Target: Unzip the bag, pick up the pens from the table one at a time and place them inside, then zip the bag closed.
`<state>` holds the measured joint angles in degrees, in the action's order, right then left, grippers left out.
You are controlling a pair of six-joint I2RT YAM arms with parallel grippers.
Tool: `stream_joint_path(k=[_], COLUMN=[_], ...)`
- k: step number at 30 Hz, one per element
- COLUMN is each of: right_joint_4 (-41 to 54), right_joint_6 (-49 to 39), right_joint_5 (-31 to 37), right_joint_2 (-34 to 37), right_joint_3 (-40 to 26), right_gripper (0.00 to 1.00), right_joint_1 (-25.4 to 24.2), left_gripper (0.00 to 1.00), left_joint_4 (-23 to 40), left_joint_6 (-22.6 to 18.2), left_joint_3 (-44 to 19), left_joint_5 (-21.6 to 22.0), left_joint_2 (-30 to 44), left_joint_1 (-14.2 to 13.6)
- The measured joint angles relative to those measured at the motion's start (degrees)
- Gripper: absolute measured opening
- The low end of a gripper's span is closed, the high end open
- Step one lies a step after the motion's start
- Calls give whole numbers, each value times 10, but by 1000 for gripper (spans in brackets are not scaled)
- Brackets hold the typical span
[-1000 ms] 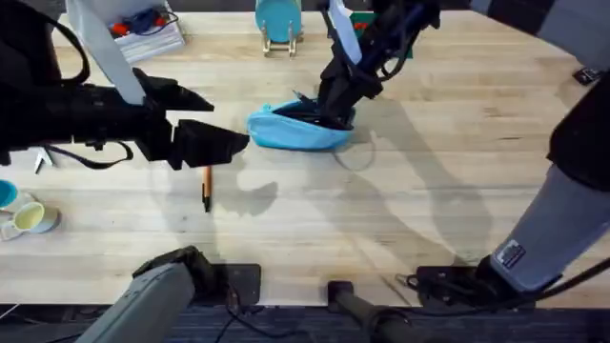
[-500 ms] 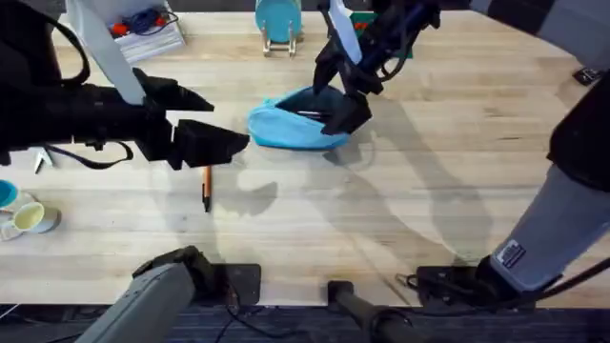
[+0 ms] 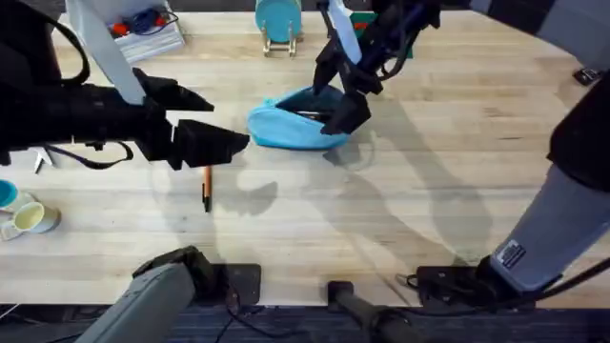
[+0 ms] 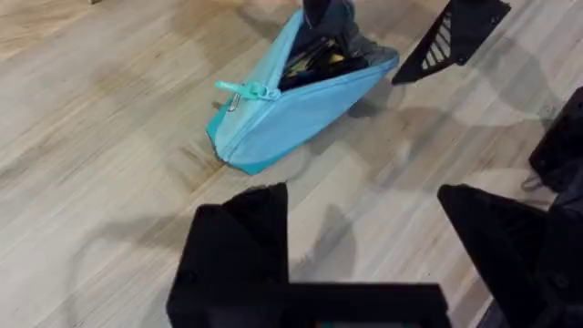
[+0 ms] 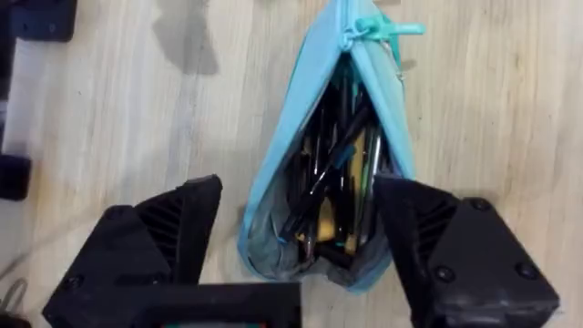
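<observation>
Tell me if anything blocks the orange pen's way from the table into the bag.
Nothing visible on the table does. The orange pen lies on bare table left of the bag, whose mouth is unzipped. The open right gripper hovers over that mouth, though, so it may crowd the drop.

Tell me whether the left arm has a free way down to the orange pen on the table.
Probably yes. The orange pen lies alone on bare table, just below the left gripper, whose fingers are open and empty. The right gripper is off over the bag, so nothing looks in the way.
</observation>
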<state>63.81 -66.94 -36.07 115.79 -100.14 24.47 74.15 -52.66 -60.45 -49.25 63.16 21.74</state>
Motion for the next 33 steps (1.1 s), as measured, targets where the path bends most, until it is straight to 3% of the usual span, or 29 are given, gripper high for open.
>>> stream_joint_path(k=[12,20,33], right_joint_4=[3,5,53], right_joint_6=[67,100,147], right_joint_5=[0,4,63], right_joint_2=[-11,-76,-185], right_joint_3=[-29,-39,-40], right_gripper=[997,997,997], right_joint_1=[0,0,-12], left_gripper=[994,994,994], left_joint_4=[0,0,0], left_joint_6=[0,0,0], left_joint_3=[0,0,0], left_joint_5=[0,0,0], left_joint_2=[0,0,0], left_joint_1=[0,0,0])
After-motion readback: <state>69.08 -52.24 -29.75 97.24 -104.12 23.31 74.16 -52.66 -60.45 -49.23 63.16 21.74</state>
